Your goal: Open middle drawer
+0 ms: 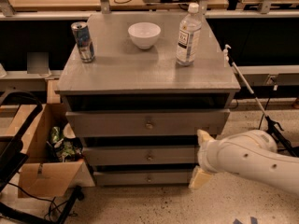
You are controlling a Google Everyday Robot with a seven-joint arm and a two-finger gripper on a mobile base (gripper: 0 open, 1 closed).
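Grey wooden middle drawer (117,156), round metal knob (149,157): my cream gripper (197,158) hangs spread and empty at its right end; I'd centre on the knob before closing.

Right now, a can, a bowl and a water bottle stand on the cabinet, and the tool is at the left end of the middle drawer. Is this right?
No. The camera view shows the tool at the right end of the middle drawer, not the left. The can, bowl and water bottle are on the cabinet.
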